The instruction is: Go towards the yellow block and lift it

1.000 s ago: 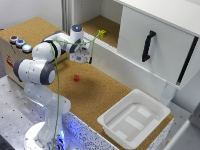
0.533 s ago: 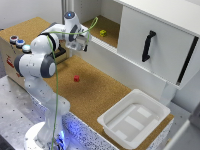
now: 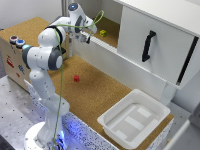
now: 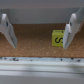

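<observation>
Fingers [image 4: 70,31] of the white Franka arm's gripper [image 4: 39,31] stand wide apart and hold nothing, which suits an approach: the gap leaves room to straddle a small target. The small yellow-green cube with a dark mark on its face [image 4: 58,38] sits on the cork-covered floor of the raised recess behind the low white wall [image 3: 122,62]. In the wrist view it lies between the two fingers but well off-centre, just beside one of them; whether they touch cannot be told. The exterior view shows the same cube [image 3: 103,33] just past the gripper [image 3: 86,34], towards that view's right.

Reaching over the wall explains the arm's high, extended pose; the cube cannot be approached from the near side at table level. The small red cube [image 3: 76,78] lies in the open on the cork, well apart from the gripper, and the white plastic tray [image 3: 134,118] sits further off.

By my judgement the approach is nearly done, with centring, closing and lifting still ahead.
</observation>
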Controlling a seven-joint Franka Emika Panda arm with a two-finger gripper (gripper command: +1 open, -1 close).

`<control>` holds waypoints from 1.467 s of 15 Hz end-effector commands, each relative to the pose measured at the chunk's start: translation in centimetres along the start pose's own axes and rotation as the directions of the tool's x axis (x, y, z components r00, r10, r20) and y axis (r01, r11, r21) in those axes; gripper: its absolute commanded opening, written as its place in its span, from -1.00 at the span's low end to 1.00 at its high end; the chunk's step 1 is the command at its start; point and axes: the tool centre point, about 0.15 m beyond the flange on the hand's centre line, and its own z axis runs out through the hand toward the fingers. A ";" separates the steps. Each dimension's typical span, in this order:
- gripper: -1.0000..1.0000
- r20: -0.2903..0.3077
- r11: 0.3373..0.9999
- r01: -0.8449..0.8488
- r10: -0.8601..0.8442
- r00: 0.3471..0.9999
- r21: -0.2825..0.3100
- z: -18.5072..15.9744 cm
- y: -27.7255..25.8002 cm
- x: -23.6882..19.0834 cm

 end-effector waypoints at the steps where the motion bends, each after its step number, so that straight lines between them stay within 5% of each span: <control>1: 1.00 0.037 0.994 -0.023 0.027 0.999 -0.107 4.6 2.3 4.3; 13: 1.00 0.066 0.994 0.002 0.005 0.998 -0.105 8.9 4.6 7.2; 14: -1.00 0.058 0.994 0.003 0.004 0.998 -0.112 8.7 4.8 7.3; 22: -1.00 0.056 0.993 0.012 -0.006 0.998 -0.114 8.8 4.6 6.8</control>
